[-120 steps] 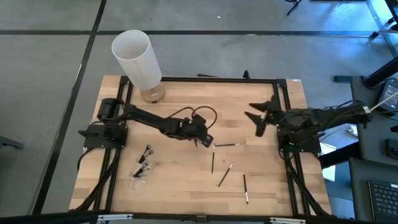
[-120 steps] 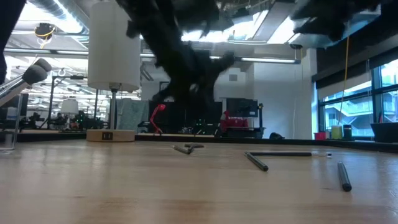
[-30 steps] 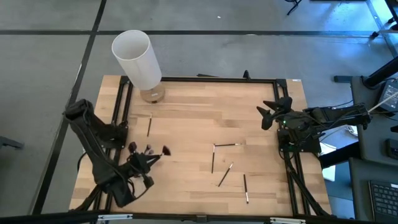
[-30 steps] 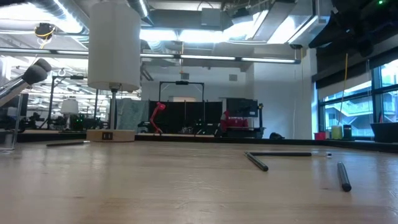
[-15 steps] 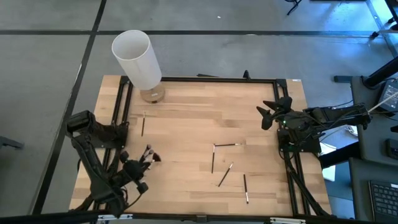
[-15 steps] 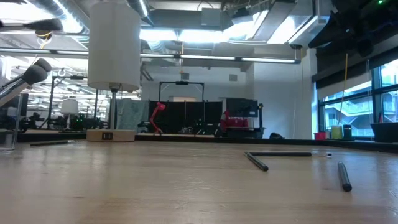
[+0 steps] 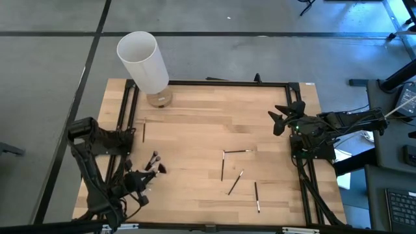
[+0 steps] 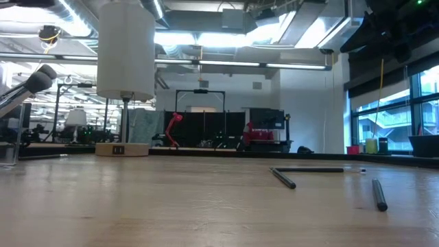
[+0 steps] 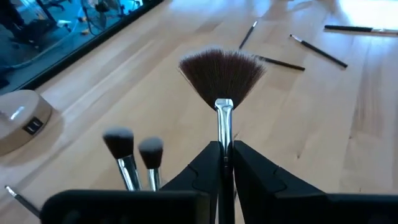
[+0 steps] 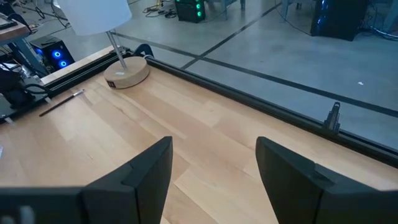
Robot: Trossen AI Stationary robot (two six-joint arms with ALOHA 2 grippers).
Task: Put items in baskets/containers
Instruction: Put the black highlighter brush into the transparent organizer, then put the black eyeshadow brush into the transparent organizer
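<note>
Left gripper [image 9: 225, 163] jaws clench the fan brush [image 9: 222, 74] handle; ease it upright among the standing brushes [image 9: 135, 155] before releasing. Right gripper [image 10: 214, 162] jaws gape, idle.

Bright, even light from the ceiling strips [image 8: 206, 38], which flare white. Shadows on the table [image 7: 195, 130] are soft. Up close, the fan brush [image 9: 222, 71] looks slightly soft.
</note>
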